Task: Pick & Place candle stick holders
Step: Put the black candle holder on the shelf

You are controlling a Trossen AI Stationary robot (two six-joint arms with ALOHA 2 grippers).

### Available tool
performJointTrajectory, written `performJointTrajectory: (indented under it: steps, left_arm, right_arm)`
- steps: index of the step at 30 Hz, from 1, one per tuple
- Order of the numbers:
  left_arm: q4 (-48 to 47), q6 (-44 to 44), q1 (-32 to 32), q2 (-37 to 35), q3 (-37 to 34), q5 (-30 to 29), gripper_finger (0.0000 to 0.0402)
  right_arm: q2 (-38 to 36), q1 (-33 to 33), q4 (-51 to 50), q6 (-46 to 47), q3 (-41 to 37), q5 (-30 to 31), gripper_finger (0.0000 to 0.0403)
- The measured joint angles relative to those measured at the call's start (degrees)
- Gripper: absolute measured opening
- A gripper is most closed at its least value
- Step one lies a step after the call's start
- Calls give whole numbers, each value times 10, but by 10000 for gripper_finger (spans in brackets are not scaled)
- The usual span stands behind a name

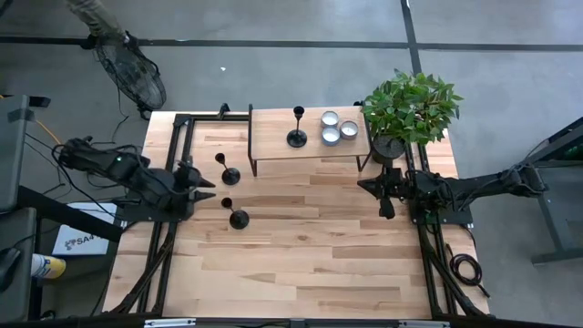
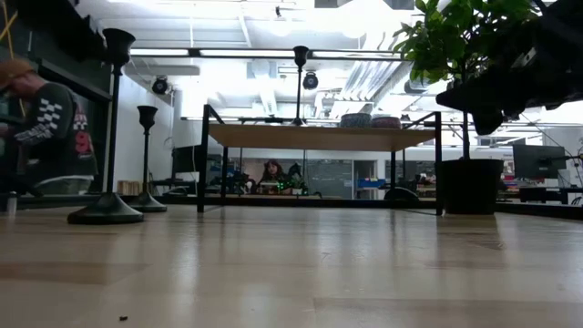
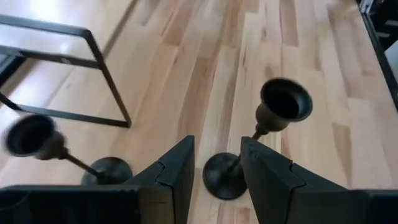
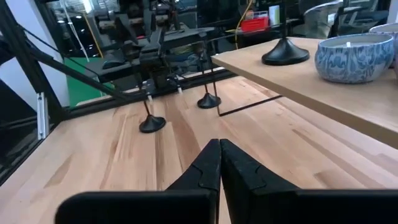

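Note:
Two black candlestick holders stand upright on their round bases on the wooden table: a far one and a near one. A third stands on the small raised shelf at the far middle. My left gripper is open and hovers left of the two holders. In the left wrist view, the left gripper shows the near holder beyond the gap between its fingers, untouched, with the far holder off to one side. My right gripper is shut and empty, over the table's right side.
Three candle bowls sit on the shelf beside the third holder. A potted plant stands at the far right, close to my right arm. The shelf's black frame stands just beyond the far holder. Bare wood fills the near half.

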Motion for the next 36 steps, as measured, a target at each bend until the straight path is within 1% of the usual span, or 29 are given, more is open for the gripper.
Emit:
performJointTrajectory:
  steps: [7,10,13,20,22,25,30,36]
  left_arm:
    - [74,0,0,-3,-83,0,129]
    - [131,5,0,-3,-113,3,129]
    - [148,5,0,-3,-138,0,129]
    - [167,4,0,-3,-165,-5,129]
    - [173,5,0,-3,-168,-5,129]
    - [174,5,0,-3,-168,-5,129]
    - [173,6,0,-3,-168,-17,129]
    - [174,11,0,-3,-168,-21,129]
  right_arm:
    - [0,0,0,1,0,2,2]
    - [0,0,0,1,0,2,3]
    - [0,0,0,0,0,7,2]
    - [0,0,0,-3,0,108,3]
    - [0,0,0,-3,0,125,3]
    - [0,0,0,-3,0,136,3]
    - [0,0,0,-5,0,134,3]
    - [0,0,0,-10,0,59,3]
